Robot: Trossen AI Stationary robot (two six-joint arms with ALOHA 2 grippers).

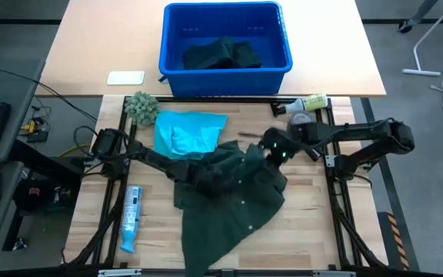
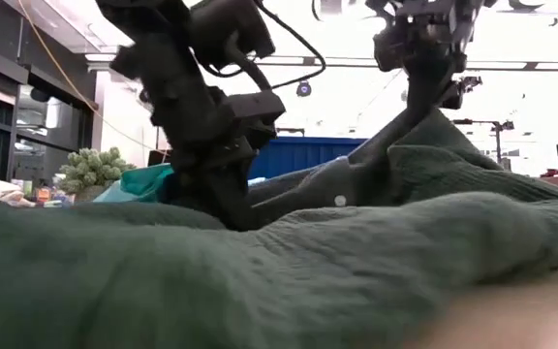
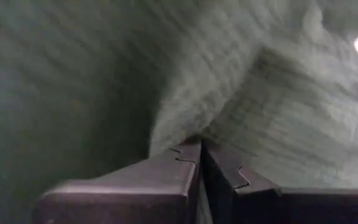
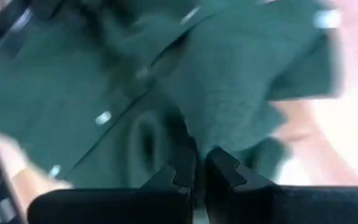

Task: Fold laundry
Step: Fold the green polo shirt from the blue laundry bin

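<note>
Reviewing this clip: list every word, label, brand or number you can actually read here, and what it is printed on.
None can be read.
Blue and white tube on the table: printing too small to read.
Yellow-green bottle near the blue bin: label too small to read.
White card beside the bin: no text visible.
Dark green shirt: only pale buttons show, no lettering.

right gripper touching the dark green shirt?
Touching: low view shows the right gripper pulling the dark green shirt up into a peak; jaws shut on cloth.
</note>
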